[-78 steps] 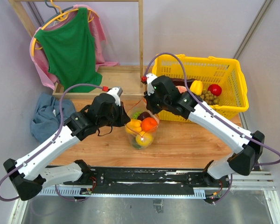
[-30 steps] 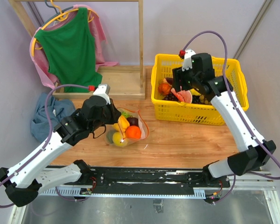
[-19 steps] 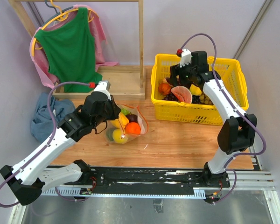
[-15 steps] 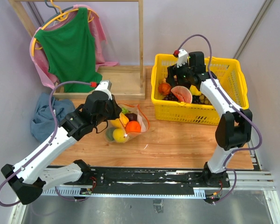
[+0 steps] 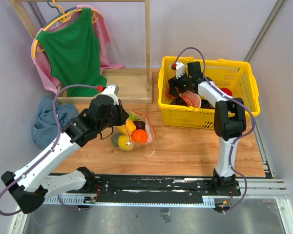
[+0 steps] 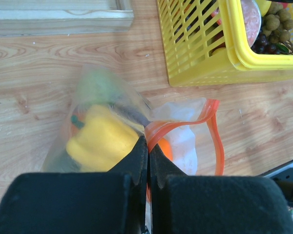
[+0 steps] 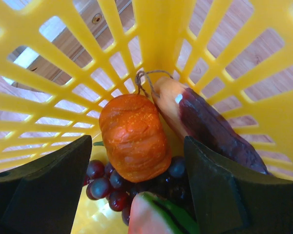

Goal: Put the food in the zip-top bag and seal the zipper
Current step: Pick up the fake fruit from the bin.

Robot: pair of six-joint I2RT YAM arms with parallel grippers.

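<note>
The zip-top bag (image 5: pixel 130 133) lies on the table with yellow, orange, green and dark purple food inside. My left gripper (image 5: pixel 120 117) is shut on its mouth edge, pinching the orange-red zipper (image 6: pixel 215 141) where the fingertips meet. A yellow piece (image 6: pixel 101 141) shows through the plastic. My right gripper (image 5: pixel 175 90) is down in the yellow basket's (image 5: pixel 208 122) left corner. It stands open, a finger on each side of an orange pumpkin (image 7: pixel 133 136) without closing on it. A dark purple piece (image 7: pixel 212 131), grapes (image 7: pixel 99 178) and a watermelon slice (image 7: pixel 151 217) lie around the pumpkin.
The basket also holds a red fruit (image 5: pixel 226 91) and other food. A wooden clothes rack with a green top (image 5: pixel 75 48) stands at the back left on a wooden base (image 5: pixel 124 85). A blue cloth (image 5: pixel 48 119) lies at the left table edge.
My right arm has swung from over the bag to the basket, then leftward into its left corner, with its jaws opening wider. The left gripper has kept its hold on the bag's edge.
</note>
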